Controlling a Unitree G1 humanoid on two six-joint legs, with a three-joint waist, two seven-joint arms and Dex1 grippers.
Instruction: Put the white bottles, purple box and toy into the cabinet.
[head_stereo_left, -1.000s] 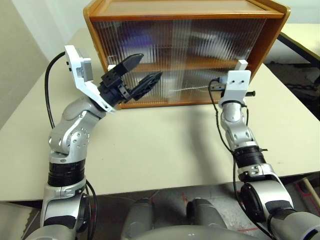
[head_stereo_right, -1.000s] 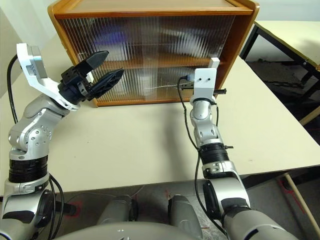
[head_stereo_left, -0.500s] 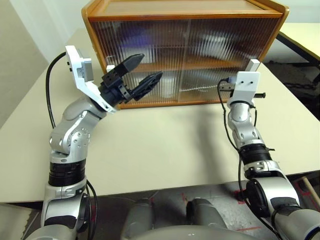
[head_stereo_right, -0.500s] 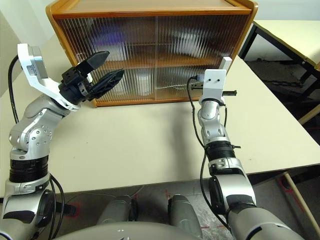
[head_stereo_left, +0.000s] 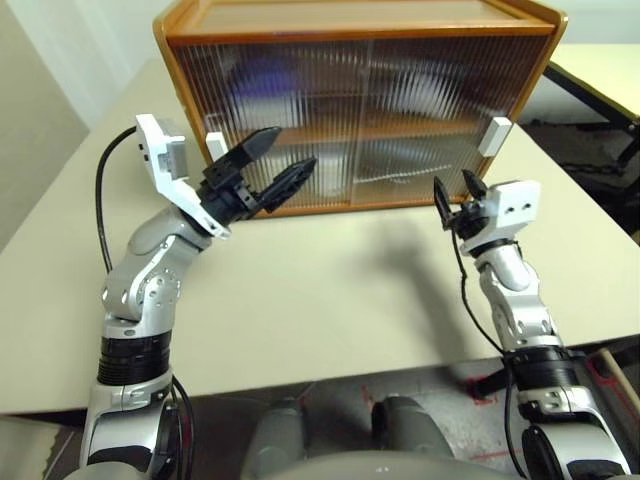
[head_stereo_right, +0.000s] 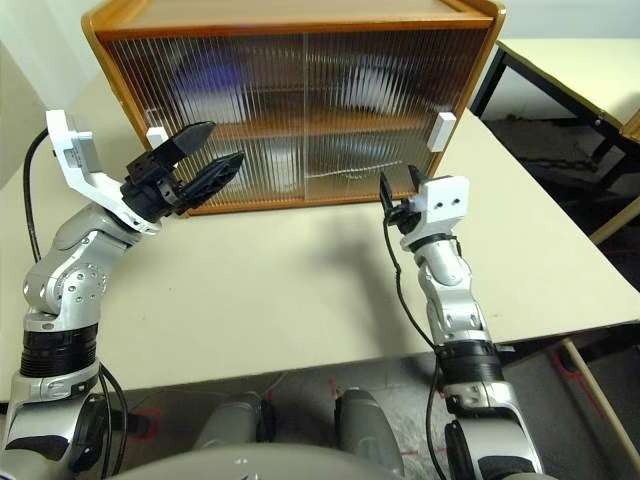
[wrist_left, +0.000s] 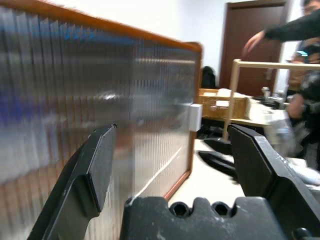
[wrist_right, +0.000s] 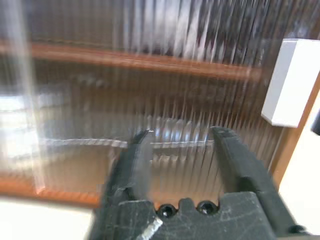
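Observation:
The cabinet (head_stereo_left: 355, 18) stands at the back of the table (head_stereo_left: 330, 290) with both ribbed sliding doors shut. A purple blur (head_stereo_left: 262, 75), likely the purple box, shows through the left door on the upper shelf. Pale shapes (head_stereo_left: 385, 165) lie behind the doors lower down. I cannot make out the white bottles or the toy among them. My left gripper (head_stereo_left: 295, 147) hangs open and empty in front of the left door, near its white handle (head_stereo_left: 215, 147). My right gripper (head_stereo_left: 455, 190) is open and empty, a little short of the right door and below its handle (head_stereo_left: 493, 136).
A second table (head_stereo_left: 600, 65) stands to the back right. Bare tabletop lies between the cabinet and the near edge. In the left wrist view a person (wrist_left: 295, 30) stands far off beside a wooden rack (wrist_left: 250, 90).
The right door's handle slid right, closing the door. My right gripper then came off it, drew back and down, and opened. The left gripper sank slightly, still open.

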